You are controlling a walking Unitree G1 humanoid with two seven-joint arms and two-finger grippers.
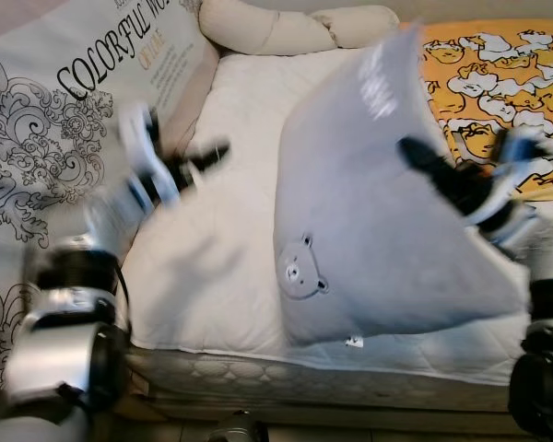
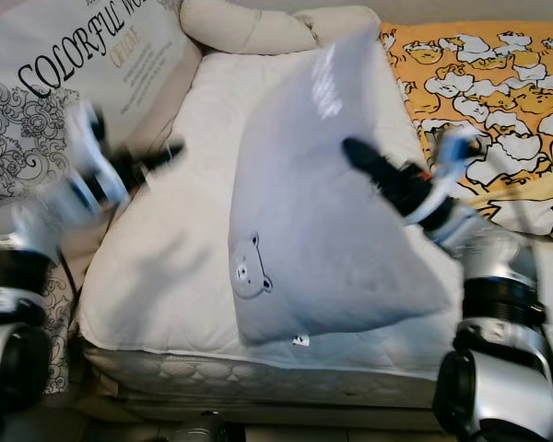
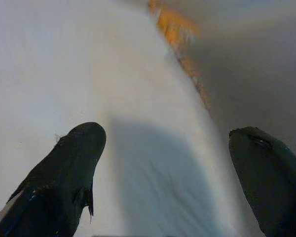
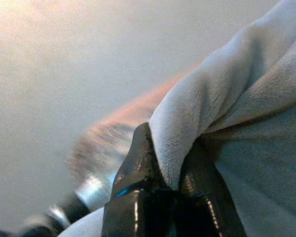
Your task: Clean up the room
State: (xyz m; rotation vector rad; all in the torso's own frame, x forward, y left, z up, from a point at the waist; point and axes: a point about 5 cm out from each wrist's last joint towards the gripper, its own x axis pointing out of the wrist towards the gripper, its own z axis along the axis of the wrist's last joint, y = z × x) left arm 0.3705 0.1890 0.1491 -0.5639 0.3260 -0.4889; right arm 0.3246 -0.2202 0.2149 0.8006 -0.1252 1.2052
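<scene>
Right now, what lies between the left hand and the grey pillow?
Only bare white mattress cover lies between the left hand and the grey pillow, seen in the left eye view.

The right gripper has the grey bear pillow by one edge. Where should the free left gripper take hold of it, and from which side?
Probably the grey pillow's free left edge, above the bear patch, approached from the robot's left across the white mattress. That edge faces the open left gripper with nothing between, and it lies opposite the pinch by the right gripper, which is clamped on a fold of fabric, so the pillow would hang level.

Two silver arms with black joint bands — each gripper, left point(image 1: 207, 157) and right point(image 4: 170, 170), has long glossy black fingers.
</scene>
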